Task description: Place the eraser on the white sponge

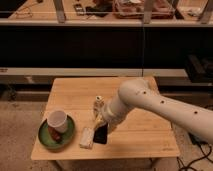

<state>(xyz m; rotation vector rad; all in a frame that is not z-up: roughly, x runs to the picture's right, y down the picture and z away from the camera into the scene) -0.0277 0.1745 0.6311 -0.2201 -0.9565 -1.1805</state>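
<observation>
The gripper (100,126) hung well above the front of the bench (145,131), at the end of a thick white arm (150,102) that reached in from the right. Its jaws were pinching the top of the eraser (101,135), which hung on end and slightly tilted. The eraser was just to the right of the sponge (87,139) and not yet on it. Whether its lower edge touched the wood could not be told.

The step in hand looked like the final placing. Done well, it would call for a small shift left until the eraser was over the middle of the pad. A gentle descent would follow, with the jaws parting only once the pad took the weight. The two pieces looked about equal in length, so lining up their long sides would leave little overhang. Let go while on end, the eraser would likely topple off.

The eraser was a flat, dark, smooth-looking block with rounded corners, probably rigid. The sponge was a pale, mottled pad, likely soft enough to give under it. A small clear bottle (98,103) stood close behind the gripper. Left of the sponge, a white cup (58,120) stood on a green plate (45,138).
</observation>
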